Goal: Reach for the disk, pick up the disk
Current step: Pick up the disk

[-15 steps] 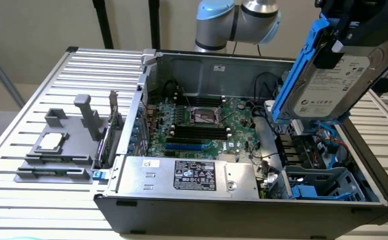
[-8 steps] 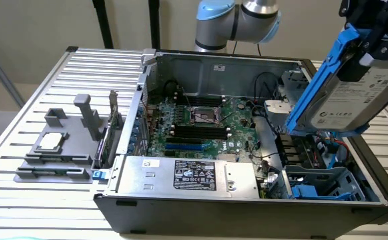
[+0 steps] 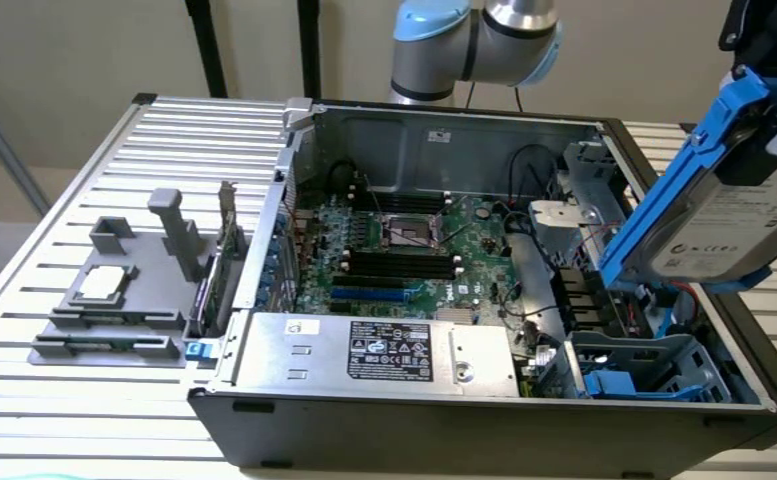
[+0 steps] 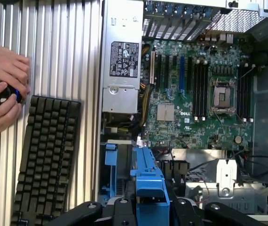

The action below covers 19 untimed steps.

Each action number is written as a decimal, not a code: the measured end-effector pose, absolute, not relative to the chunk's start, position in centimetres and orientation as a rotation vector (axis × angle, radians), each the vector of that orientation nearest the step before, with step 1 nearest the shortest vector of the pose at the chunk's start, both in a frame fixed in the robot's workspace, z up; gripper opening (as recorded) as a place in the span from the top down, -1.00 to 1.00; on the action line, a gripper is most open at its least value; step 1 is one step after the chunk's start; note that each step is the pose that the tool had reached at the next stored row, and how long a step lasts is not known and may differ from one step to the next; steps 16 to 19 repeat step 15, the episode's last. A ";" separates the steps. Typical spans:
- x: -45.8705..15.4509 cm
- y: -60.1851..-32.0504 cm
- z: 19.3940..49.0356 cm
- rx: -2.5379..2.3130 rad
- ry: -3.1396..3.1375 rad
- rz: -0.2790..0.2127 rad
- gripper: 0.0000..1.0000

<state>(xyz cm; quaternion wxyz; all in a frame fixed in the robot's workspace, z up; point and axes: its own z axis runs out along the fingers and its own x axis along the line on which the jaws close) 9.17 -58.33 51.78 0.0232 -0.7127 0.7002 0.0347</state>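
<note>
**Disk lifted out of the open computer case**

Closest to the exterior camera, at that view's right edge, we found the disk (image 3: 742, 225) hanging in the air, tilted steeply, its white label facing the camera and its blue bracket (image 3: 682, 170) running up the side. Dark gripper (image 3: 768, 60) parts sat over its upper end. In the wrist view the gripper (image 4: 148, 207) had its black fingers (image 4: 120, 209) on either side of the blue bracket (image 4: 148, 181), so we judged the jaws closed partway on the disk and bearing its weight.

We judged the task largely complete: the reach was done, the grasp was made, and the disk stood above the computer case (image 3: 361, 420), not resting on anything we could see. Below it, the blue drive bay (image 3: 642, 375) in the case's near corner still had a blue bracket in it. How securely the disk sat in the grip, we could not tell.

On pose, the arm (image 3: 475, 40) rose behind the case's far wall, its grey and light-blue joints visible at the top of the exterior view. The wrist camera looked down past the disk onto the motherboard (image 4: 200, 94) and power supply (image 4: 122, 70).

We also noted a keyboard (image 4: 47, 160) on the slatted table (image 4: 77, 47) and a person's hands (image 4: 2, 89) holding a small dark object beside it, well apart from the gripper.
</note>
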 end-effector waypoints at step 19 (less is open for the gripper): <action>10.1 -58.7 51.6 -2.210 2.174 0.099 0.35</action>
